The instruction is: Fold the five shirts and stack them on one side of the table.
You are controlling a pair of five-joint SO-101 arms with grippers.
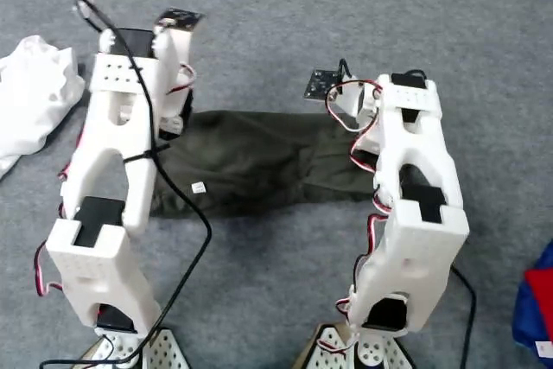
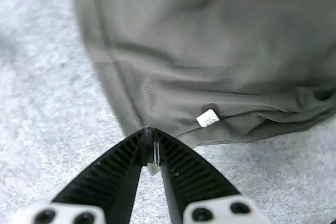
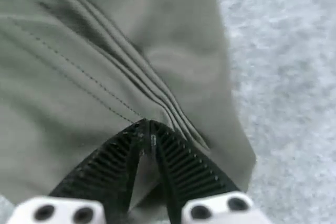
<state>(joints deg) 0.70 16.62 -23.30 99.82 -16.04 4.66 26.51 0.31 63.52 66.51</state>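
Observation:
A dark olive shirt lies folded into a long strip across the middle of the grey table, with a small white label near its front edge. My left gripper is shut, its tips empty above the shirt's left end. The left arm stands over the strip's left end. My right gripper is shut on a stitched seam of the shirt, with cloth showing between its fingers. The right arm covers the strip's right end.
A crumpled white shirt lies at the table's far left edge. A blue and red garment pokes in at the right edge near the front. Bare table stretches behind the olive shirt and in front of it between the arm bases.

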